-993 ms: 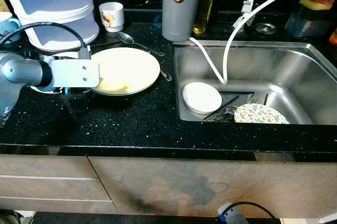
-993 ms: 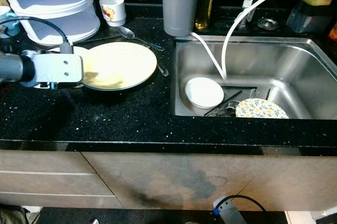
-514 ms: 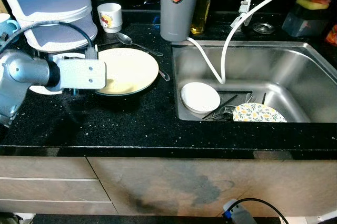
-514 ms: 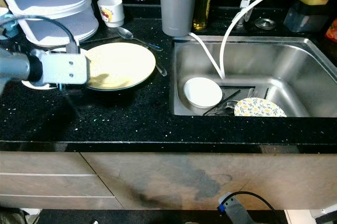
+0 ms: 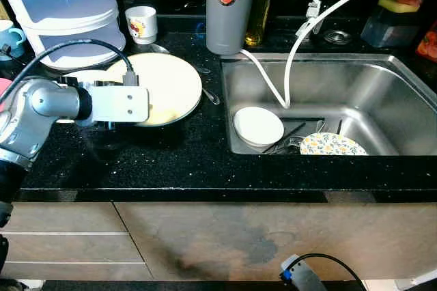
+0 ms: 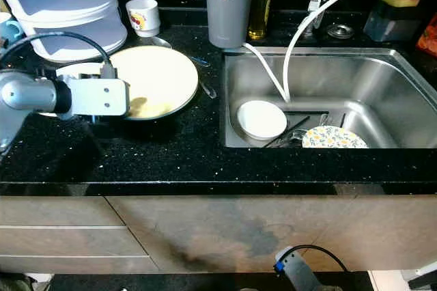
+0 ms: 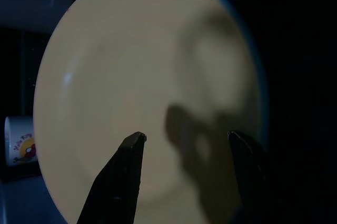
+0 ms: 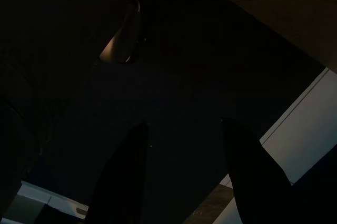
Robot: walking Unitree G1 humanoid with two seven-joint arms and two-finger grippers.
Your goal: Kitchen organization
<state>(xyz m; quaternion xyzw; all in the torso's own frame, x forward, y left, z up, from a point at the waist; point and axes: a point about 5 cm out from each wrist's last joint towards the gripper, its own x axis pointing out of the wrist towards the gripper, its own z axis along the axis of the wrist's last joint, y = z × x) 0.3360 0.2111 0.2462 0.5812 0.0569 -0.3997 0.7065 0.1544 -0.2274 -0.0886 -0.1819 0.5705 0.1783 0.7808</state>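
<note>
Left gripper (image 7: 184, 140) spread above cream plate (image 5: 167, 86), near rim, seemingly clear

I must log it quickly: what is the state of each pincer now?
Left pincer: open, over the cream plate, holding nothing.
Right pincer: open, empty, hanging idle.

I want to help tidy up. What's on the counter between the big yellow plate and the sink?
In the left eye view, a spoon lies on the black counter between the yellow plate and the sink.

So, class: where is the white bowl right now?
The white bowl sits in the sink, at its front-left corner, beside the floral plate.
</note>
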